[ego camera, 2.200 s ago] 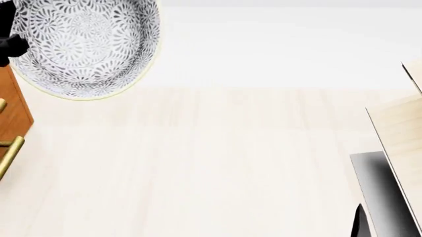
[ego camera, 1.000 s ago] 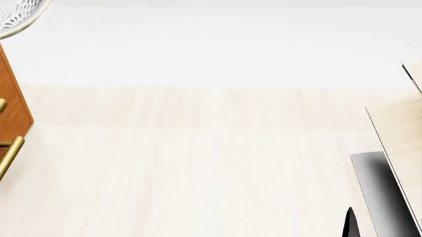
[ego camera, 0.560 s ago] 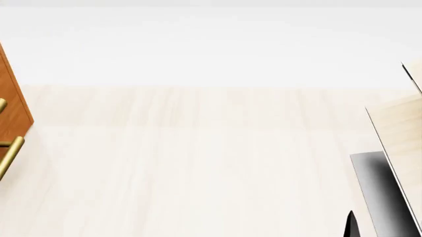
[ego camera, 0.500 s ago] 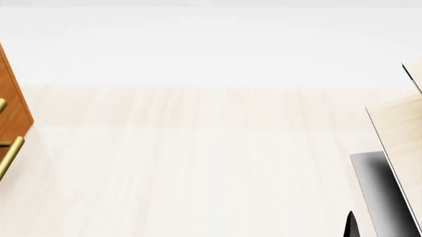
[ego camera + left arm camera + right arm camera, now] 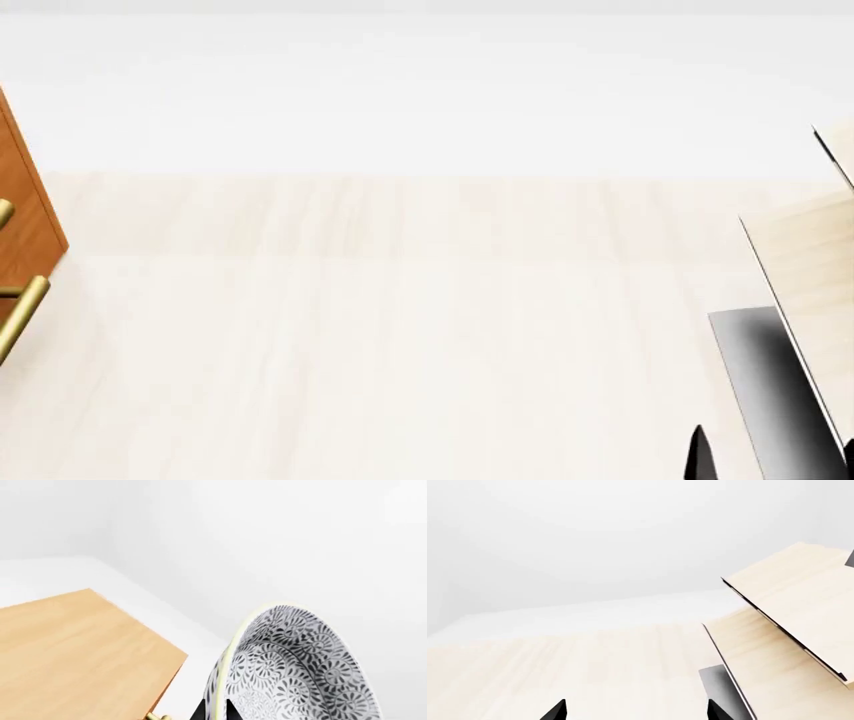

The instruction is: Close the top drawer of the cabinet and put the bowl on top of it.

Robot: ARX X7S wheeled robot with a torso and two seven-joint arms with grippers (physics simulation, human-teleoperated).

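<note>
One job looks left to do: the bowl is not yet on the cabinet. I cannot see the top drawer's front well enough to tell if it is shut; only bits of brass handle show. The left gripper pinches the bowl's rim between its dark fingers, holding the bowl tipped on its side, up in the air, just past the corner of the cabinet's flat top. The right gripper hangs low over the pale floor near the plywood stand, fingers spread wide, holding nothing.
</note>
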